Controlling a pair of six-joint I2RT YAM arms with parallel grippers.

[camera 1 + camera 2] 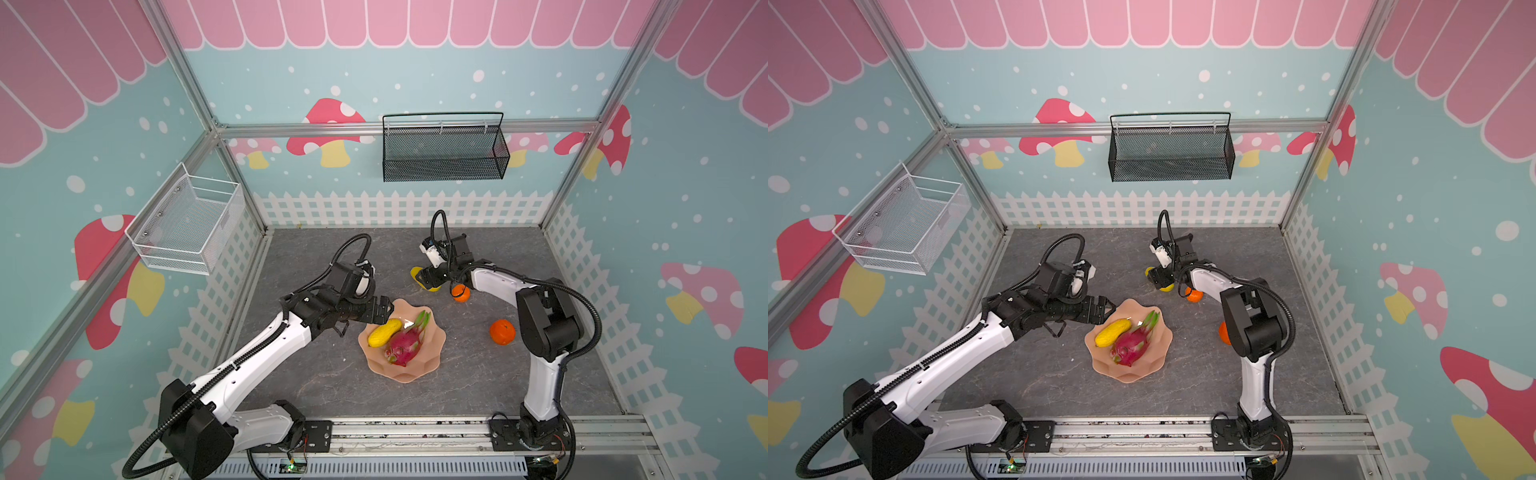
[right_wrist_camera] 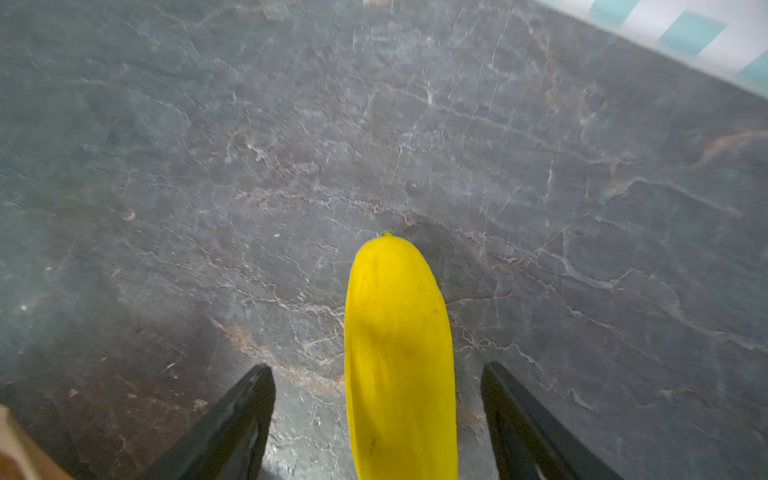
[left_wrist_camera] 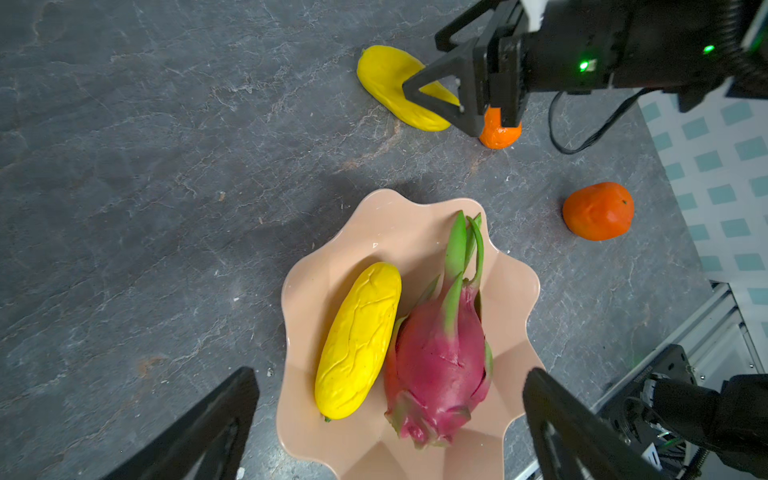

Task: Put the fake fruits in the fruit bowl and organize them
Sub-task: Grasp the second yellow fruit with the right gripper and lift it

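The peach-pink fruit bowl (image 1: 415,376) (image 1: 1129,374) (image 3: 374,232) sits mid-table. In it lie a yellow ridged fruit (image 1: 384,332) (image 3: 357,340) and the magenta dragon fruit (image 1: 403,345) (image 3: 436,365), side by side. My left gripper (image 1: 384,309) (image 3: 390,372) hovers open over the bowl's left rim, holding nothing. A second yellow fruit (image 1: 417,274) (image 2: 399,353) lies on the table behind the bowl. My right gripper (image 1: 428,278) (image 2: 378,366) straddles it, open, with a gap on each side. A small orange (image 1: 460,293) (image 3: 498,133) and a larger orange (image 1: 502,331) (image 3: 598,211) rest on the table to the right.
A white wire basket (image 1: 187,224) hangs on the left wall and a black mesh basket (image 1: 444,149) on the back wall. White-fence walls close in the grey stone-pattern tabletop (image 1: 332,395). The right arm's elbow (image 1: 548,324) stands beside the larger orange.
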